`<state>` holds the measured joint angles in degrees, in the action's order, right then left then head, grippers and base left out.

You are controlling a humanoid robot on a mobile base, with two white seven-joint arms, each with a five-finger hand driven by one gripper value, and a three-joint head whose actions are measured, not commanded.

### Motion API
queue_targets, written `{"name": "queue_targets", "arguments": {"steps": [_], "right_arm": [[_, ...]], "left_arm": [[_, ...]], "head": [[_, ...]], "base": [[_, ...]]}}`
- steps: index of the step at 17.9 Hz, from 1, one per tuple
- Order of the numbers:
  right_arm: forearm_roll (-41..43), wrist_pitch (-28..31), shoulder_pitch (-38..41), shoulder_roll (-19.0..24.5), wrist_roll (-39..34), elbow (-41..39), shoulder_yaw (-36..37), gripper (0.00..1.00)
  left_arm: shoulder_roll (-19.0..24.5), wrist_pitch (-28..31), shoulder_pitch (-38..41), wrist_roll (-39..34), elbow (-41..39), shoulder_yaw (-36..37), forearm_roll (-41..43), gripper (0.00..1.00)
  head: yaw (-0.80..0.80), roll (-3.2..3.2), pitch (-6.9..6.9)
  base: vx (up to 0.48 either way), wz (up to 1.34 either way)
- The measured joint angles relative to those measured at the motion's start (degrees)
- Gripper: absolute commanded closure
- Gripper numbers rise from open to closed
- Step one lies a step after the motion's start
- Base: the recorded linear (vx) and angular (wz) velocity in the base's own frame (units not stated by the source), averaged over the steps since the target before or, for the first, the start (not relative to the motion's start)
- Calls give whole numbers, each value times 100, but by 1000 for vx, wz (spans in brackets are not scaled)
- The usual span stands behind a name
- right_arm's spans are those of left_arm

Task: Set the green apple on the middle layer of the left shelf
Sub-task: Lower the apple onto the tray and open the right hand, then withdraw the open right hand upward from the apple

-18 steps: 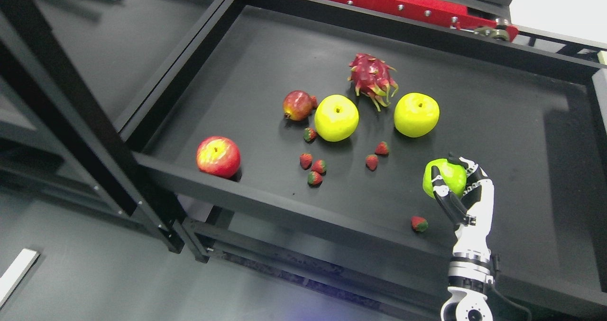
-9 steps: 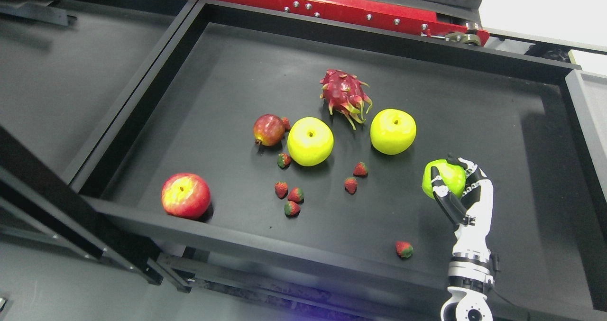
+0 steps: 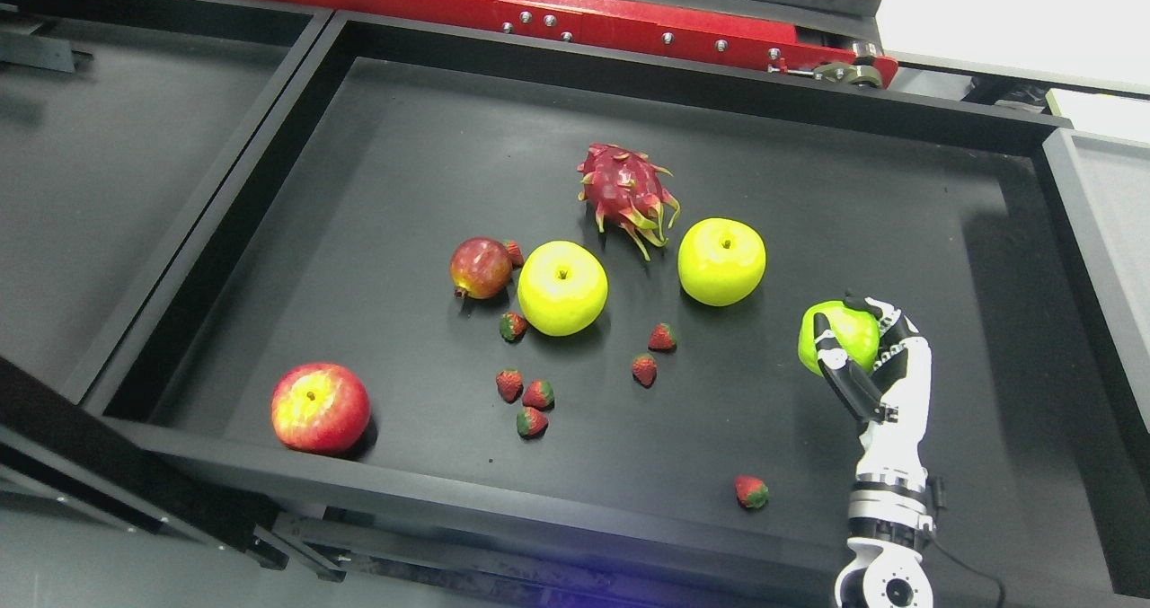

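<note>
Nearest, the right hand (image 3: pixel 862 356) rises from the bottom right, its fingers (image 3: pixel 835 370) curled around the green apple (image 3: pixel 840 337), held above the black shelf tray (image 3: pixel 377 491). Left of that apple lies a lone strawberry (image 3: pixel 751 491) near the front rim. A red apple (image 3: pixel 320 408) sits far left. Beyond the green apple are two yellow apples (image 3: pixel 721 261) and, farther back, a dragon fruit (image 3: pixel 627 193).

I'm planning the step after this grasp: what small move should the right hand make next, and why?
Probably lower slightly and open: the right hand is shut on the green apple, and the shelf tray lies right beneath it.
</note>
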<state>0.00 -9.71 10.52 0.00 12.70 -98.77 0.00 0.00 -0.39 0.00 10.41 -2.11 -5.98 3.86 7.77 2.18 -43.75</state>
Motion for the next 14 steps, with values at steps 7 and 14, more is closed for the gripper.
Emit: {"name": "queue_targets", "arguments": {"steps": [7, 14], "right_arm": [[0, 111, -29, 0, -38, 2, 0, 0], [0, 158, -48, 0, -46, 5, 0, 0]], "left_arm": [[0, 0, 0, 0, 0, 0, 0, 0], [0, 0, 0, 0, 0, 0, 0, 0]], "head": [[0, 0, 0], [0, 0, 0]], "base": [[18, -30], [0, 0]]}}
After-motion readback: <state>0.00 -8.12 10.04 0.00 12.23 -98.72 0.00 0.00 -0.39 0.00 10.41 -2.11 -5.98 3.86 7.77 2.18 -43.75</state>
